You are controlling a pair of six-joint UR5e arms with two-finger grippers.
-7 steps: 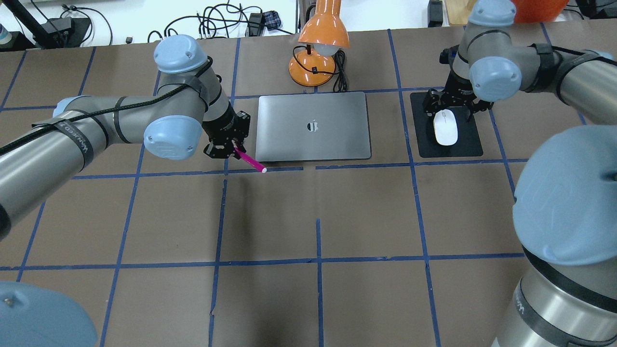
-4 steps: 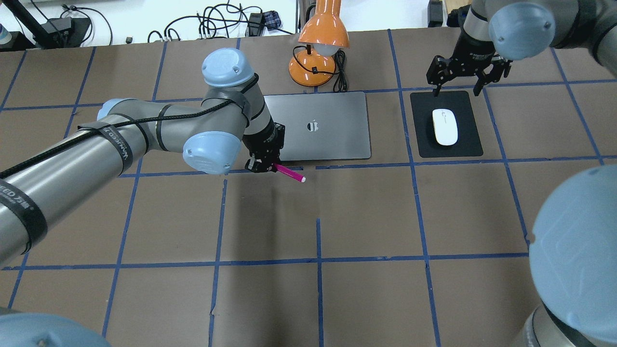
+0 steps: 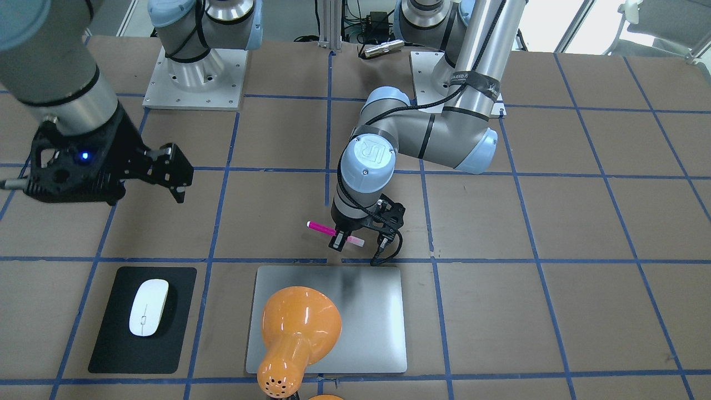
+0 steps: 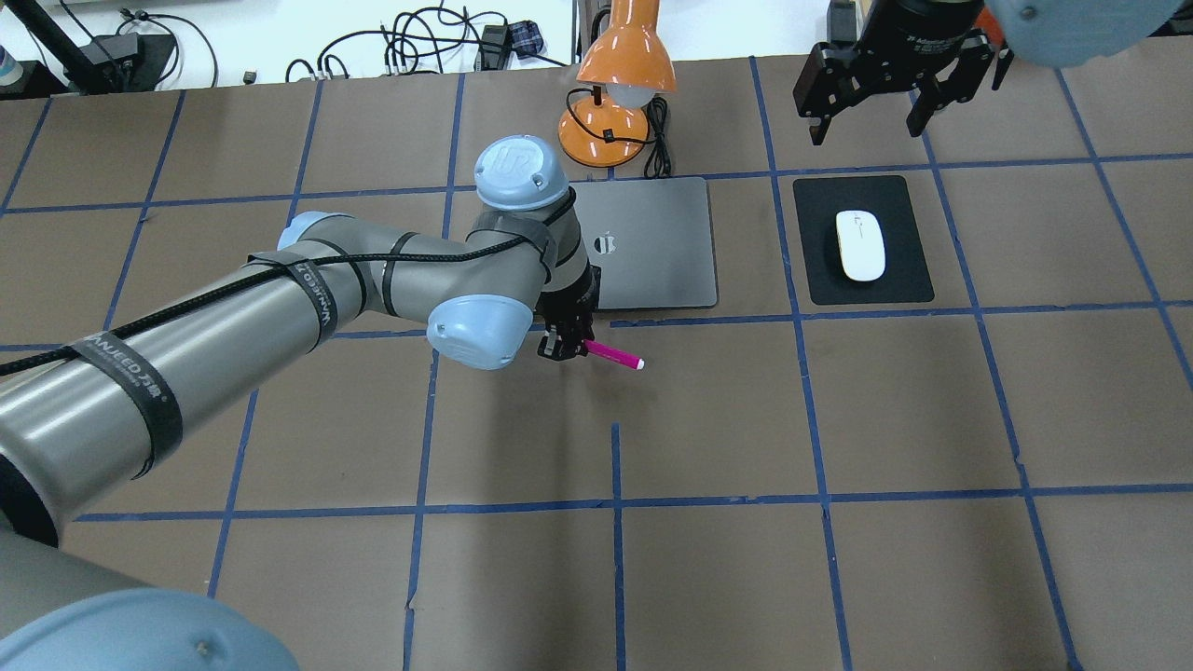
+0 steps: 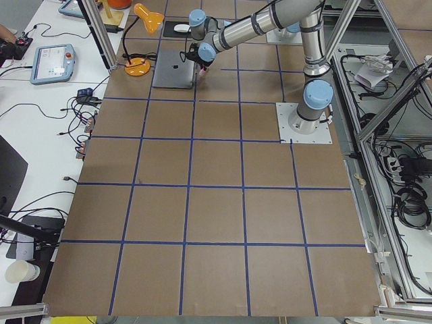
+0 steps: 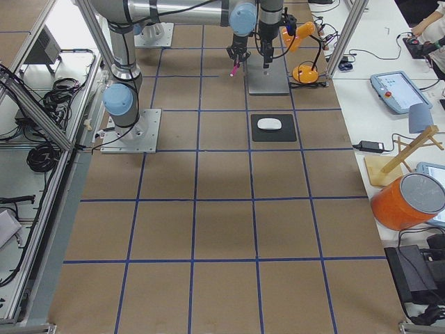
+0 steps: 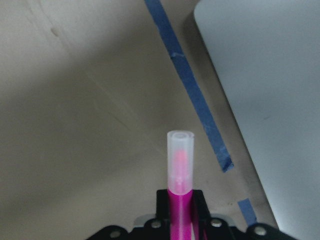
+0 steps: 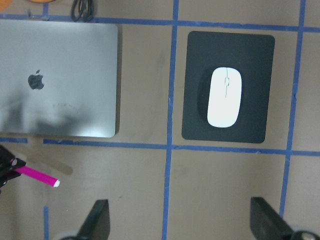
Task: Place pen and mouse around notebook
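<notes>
Tabletop (image 4: 839, 419): one pen (image 4: 613, 355), mouse (image 4: 860, 245), notebook (image 4: 657, 266)

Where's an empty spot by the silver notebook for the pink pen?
Bare table lies between the notebook and the black mat, and all along the notebook's robot-side edge. The far edge is crowded by the orange lamp and its cord.

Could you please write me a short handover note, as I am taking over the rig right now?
Left claw: shut on the pen, held over the table just on the robot's side of the notebook's near edge.
Right claw: open, empty, raised high near the mat.
Mouse: on the mat, right of the notebook, not touching it.
Done: mouse looks placed.
Left: lower the pen beside the notebook, open the left claw, withdraw.
</notes>
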